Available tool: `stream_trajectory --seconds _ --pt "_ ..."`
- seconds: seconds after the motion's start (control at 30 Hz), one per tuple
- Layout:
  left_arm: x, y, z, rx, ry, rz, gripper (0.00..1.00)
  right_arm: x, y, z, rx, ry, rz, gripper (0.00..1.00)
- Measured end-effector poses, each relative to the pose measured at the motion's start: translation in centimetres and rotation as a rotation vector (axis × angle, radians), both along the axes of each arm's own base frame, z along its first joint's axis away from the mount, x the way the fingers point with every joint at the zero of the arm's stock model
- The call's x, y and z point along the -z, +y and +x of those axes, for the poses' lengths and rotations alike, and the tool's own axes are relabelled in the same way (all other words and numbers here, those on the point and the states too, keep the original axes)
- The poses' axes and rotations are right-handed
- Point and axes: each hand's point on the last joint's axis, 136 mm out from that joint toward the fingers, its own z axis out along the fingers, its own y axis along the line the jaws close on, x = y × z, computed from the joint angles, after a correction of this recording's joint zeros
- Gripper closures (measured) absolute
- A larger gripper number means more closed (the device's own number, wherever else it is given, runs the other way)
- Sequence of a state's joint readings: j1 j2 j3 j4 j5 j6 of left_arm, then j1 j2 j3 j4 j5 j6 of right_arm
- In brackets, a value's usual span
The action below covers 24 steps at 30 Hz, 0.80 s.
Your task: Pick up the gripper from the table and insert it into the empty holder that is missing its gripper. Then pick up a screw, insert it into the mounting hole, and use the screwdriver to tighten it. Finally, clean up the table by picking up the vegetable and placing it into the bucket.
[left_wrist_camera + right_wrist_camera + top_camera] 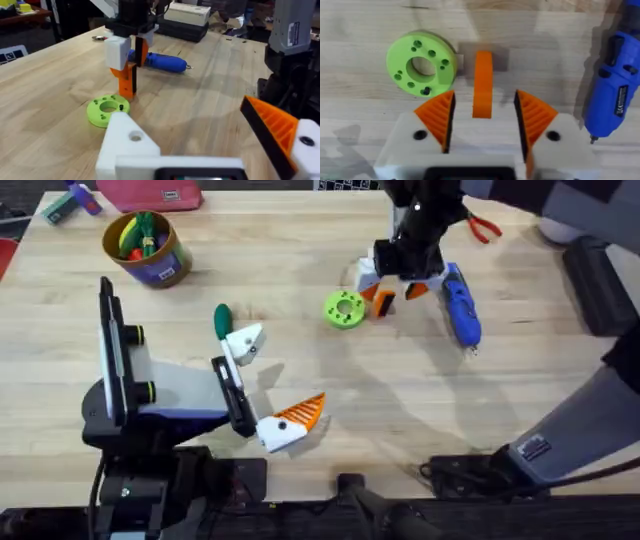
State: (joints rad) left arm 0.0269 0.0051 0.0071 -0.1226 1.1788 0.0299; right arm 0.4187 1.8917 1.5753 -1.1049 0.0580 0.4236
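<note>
Plainly orange, wedge-shaped gripper (482, 82) between spread right end effector (483, 116) fingers.

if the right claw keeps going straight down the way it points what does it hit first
Most likely the small loose orange wedge-shaped plastic fingertip, lying on the wooden table between the right claw's open fingers. The lime-green ring with holes sits just off to one side.

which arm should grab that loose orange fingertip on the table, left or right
Right. The right gripper hangs open directly over the loose orange gripper, one finger on each side of it. The left gripper sits far off, and its holder is the one lacking a tip.
</note>
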Motion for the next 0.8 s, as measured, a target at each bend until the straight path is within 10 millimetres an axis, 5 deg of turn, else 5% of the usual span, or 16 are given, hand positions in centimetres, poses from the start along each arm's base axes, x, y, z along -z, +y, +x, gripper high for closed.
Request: stream_trajectory --seconds 0.33,0.8 --pt "0.00 0.00 0.00 0.000 0.000 0.000 0.015 0.00 0.03 -0.06 -0.020 0.003 0.001 0.973" --pt "0.00 0.00 0.00 0.000 0.000 0.000 0.015 -0.09 0.04 -0.04 -0.028 0.000 0.001 0.989"
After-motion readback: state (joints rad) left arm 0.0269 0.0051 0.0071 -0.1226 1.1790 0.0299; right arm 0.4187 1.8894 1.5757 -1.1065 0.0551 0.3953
